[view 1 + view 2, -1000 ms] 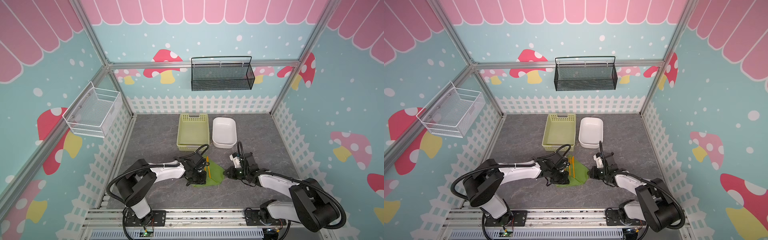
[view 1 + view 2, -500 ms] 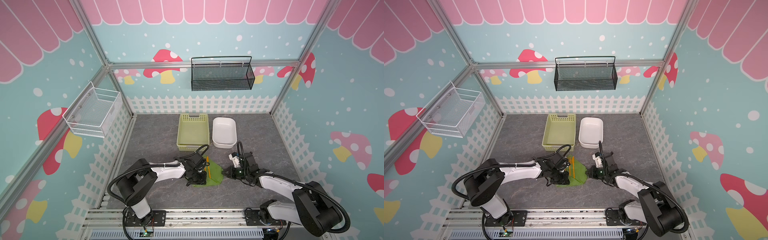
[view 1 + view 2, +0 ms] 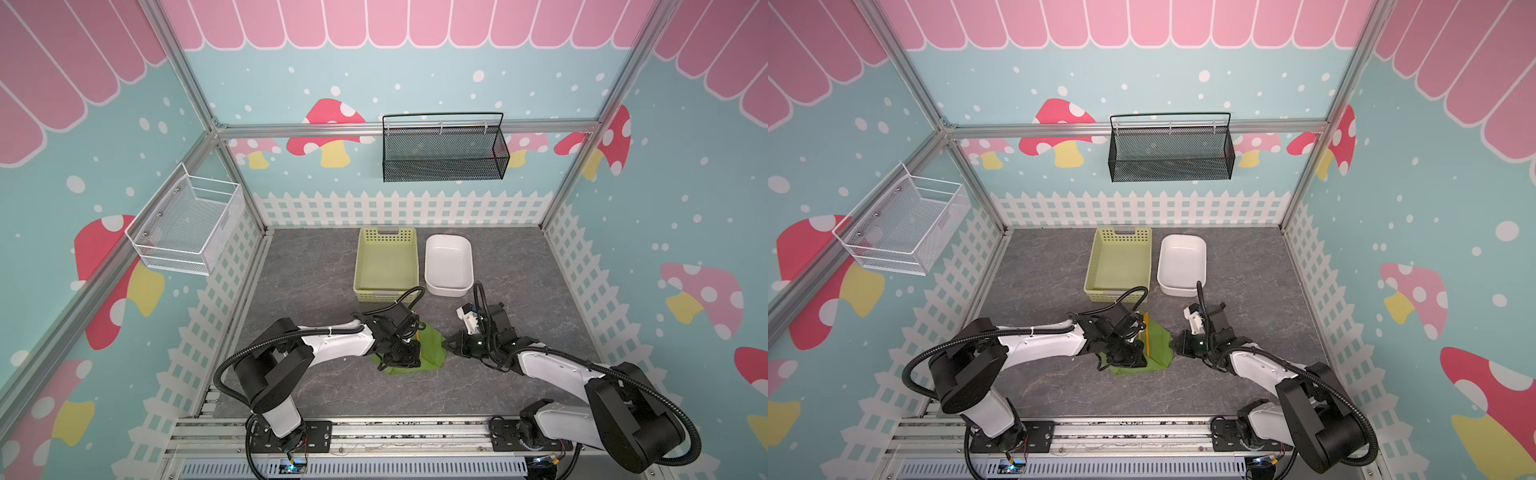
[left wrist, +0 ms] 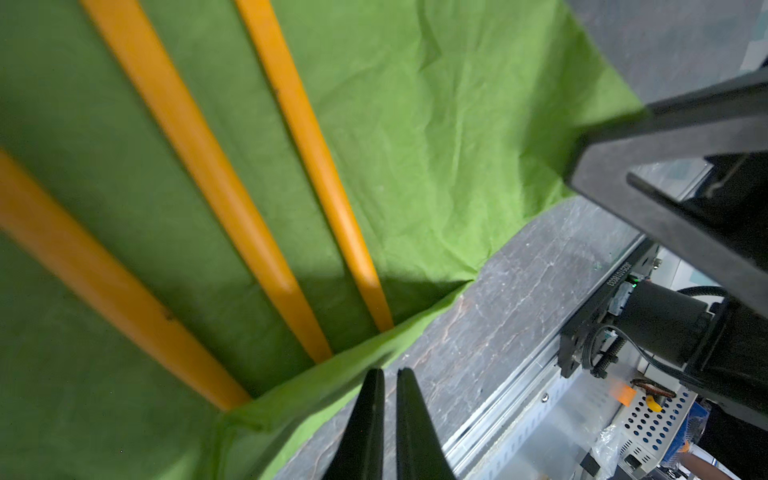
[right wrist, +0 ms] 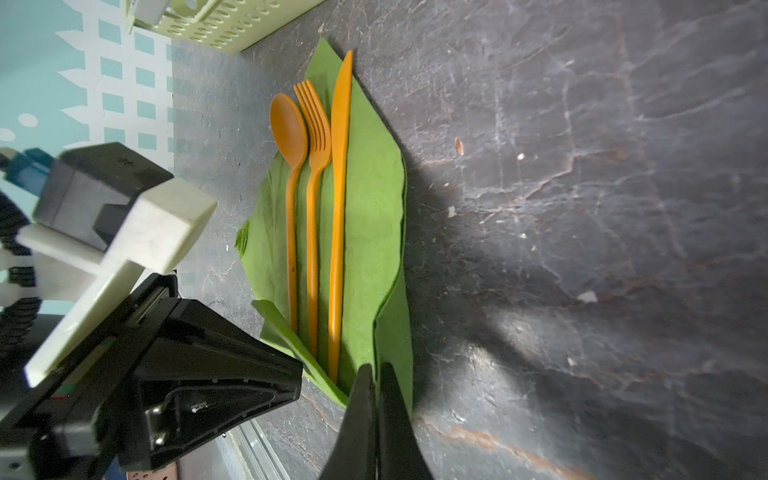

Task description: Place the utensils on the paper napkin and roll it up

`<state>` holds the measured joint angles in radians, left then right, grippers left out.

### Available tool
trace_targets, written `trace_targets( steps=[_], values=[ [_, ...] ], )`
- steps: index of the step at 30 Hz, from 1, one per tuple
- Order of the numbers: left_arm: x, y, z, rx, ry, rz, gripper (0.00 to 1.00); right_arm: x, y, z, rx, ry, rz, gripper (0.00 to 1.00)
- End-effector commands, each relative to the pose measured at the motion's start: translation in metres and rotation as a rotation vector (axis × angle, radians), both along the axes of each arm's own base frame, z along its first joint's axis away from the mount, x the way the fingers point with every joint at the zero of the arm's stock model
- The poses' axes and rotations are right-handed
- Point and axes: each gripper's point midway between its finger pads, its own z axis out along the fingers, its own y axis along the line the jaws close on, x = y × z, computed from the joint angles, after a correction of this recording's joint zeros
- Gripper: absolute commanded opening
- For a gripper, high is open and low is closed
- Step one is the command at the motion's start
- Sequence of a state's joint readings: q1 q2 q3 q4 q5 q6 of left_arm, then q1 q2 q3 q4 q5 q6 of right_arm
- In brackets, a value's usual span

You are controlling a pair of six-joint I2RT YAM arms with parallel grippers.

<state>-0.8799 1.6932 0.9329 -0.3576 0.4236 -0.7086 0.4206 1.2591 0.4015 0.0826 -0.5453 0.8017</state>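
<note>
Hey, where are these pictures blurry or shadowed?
Left wrist view: napkin and utensils soft, with shadow over the handle ends. Right wrist view: utensils crisp, foreground blurred, dark shadow on the table beside the napkin. Both top views: evenly lit, sharp.

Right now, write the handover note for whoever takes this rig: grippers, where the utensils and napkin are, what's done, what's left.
Left gripper: nearly shut at the lifted edge of the paper napkin by the handle ends; it looks like a pinch.
Right gripper: shut on the napkin's raised side edge, beside the knife.
Utensils: spoon, fork and knife lie side by side on the napkin, handle ends toward the grippers.
Done: all three are placed.
Left: roll the napkin around them; only its edges are lifted.
</note>
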Motion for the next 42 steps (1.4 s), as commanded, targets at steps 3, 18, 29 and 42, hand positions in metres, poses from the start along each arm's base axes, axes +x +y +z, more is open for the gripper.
trace_targets(
  steps=[3,18,29,42],
  values=[
    [0.002,-0.015,0.004,-0.017,0.005,-0.006,0.10,0.005,0.005,0.008,0.017,-0.019,0.003,0.00],
    [0.003,-0.015,-0.019,0.031,0.027,-0.001,0.08,0.005,0.010,0.018,0.056,-0.023,0.007,0.00],
    [0.001,-0.013,-0.022,0.039,0.035,-0.003,0.08,0.006,0.030,0.044,0.136,-0.034,0.023,0.00],
    [-0.001,-0.010,-0.024,0.048,0.038,-0.007,0.08,0.002,0.050,0.065,0.211,-0.036,0.022,0.00]
  ],
)
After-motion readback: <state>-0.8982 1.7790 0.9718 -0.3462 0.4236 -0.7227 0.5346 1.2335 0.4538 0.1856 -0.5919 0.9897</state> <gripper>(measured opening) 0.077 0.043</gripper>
